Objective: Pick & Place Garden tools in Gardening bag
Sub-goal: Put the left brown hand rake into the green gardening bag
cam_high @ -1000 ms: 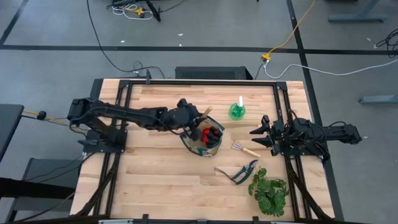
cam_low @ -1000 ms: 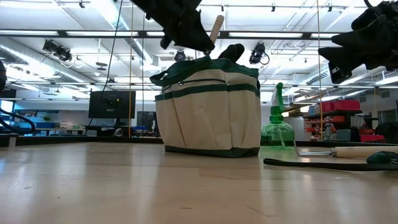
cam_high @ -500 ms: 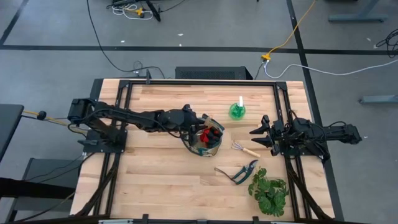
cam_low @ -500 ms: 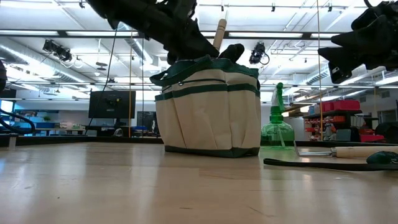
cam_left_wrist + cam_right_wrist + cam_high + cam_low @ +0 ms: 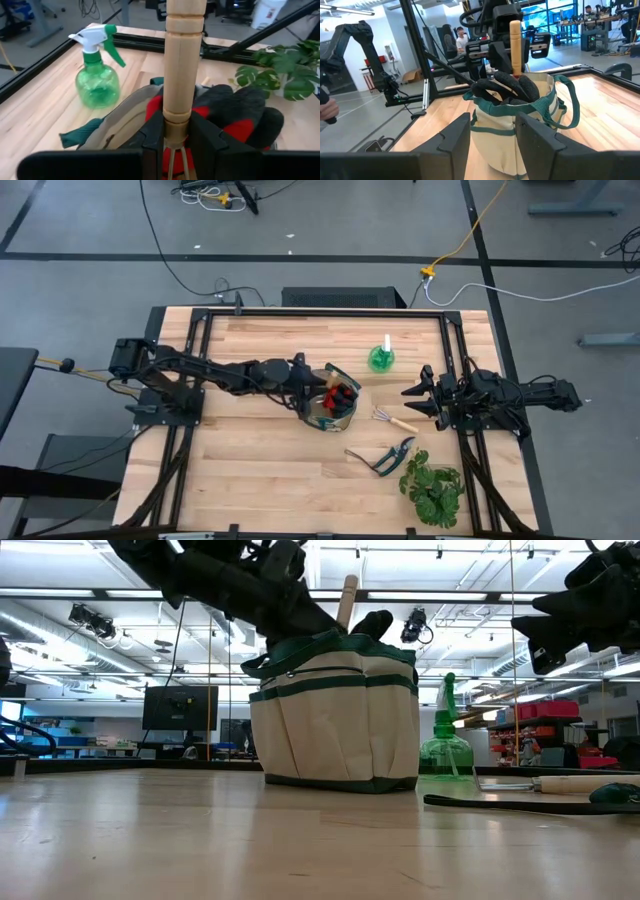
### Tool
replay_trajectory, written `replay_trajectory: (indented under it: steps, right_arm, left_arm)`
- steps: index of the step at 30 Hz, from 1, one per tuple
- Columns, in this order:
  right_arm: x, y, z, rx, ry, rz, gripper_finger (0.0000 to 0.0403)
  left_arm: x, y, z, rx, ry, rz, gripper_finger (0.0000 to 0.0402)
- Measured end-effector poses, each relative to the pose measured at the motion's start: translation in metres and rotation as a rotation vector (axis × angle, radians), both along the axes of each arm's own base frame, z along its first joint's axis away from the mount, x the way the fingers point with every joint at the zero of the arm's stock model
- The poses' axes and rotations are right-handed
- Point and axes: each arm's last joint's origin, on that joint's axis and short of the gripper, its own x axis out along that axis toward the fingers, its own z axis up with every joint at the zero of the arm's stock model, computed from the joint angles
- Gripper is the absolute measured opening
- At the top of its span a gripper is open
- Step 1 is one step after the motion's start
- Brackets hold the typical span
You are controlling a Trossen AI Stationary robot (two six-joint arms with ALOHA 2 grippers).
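Observation:
The tan gardening bag (image 5: pixel 330 404) with green trim stands mid-table, with red and dark gloves (image 5: pixel 235 117) inside it. My left gripper (image 5: pixel 310 380) is at the bag's left rim, shut on a wooden-handled rake (image 5: pixel 346 598) whose handle stands above the bag (image 5: pixel 335 715). My right gripper (image 5: pixel 418 402) waits open and empty near the table's right side. It also shows in the right wrist view (image 5: pixel 492 142). The green spray bottle (image 5: pixel 381 358), a second rake (image 5: pixel 396 420) and the pruning shears (image 5: pixel 384 457) are on the table right of the bag. My left gripper pinches the rake handle's lower end (image 5: pixel 175 125), just above the metal neck, between its two fingers. The fingers (image 5: pixel 152 137) come from the table's left, slanting slightly down, across the handle. The handle stands nearly upright over the bag. The metal head below is down inside the bag among the gloves.
A leafy green plant (image 5: pixel 432 488) sits near the front right corner. Dark frame rails (image 5: pixel 460 340) run along the table's sides. Bare wood (image 5: pixel 250 460) lies left of and in front of the bag.
My left gripper has gone down toward the bag's left rim and tipped toward level, still shut on the rake. The rake's handle has sunk a little and stands more upright over the bag.

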Motion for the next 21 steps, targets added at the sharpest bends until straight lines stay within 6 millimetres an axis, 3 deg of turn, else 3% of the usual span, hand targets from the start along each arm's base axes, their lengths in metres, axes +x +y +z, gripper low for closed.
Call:
replay_trajectory:
  steps: [12, 21]
  right_arm:
    - [0.0000, 0.0000, -0.0001, 0.000, 0.000, 0.000, 0.0160]
    - [0.0000, 0.0000, 0.0000, 0.000, -0.001, 0.000, 0.0160]
  left_arm:
    - [0.0008, 0.0002, 0.0004, -0.014, -0.012, -0.019, 0.0068]
    - [0.0008, 0.0003, -0.0002, -0.033, -0.010, -0.013, 0.0117]
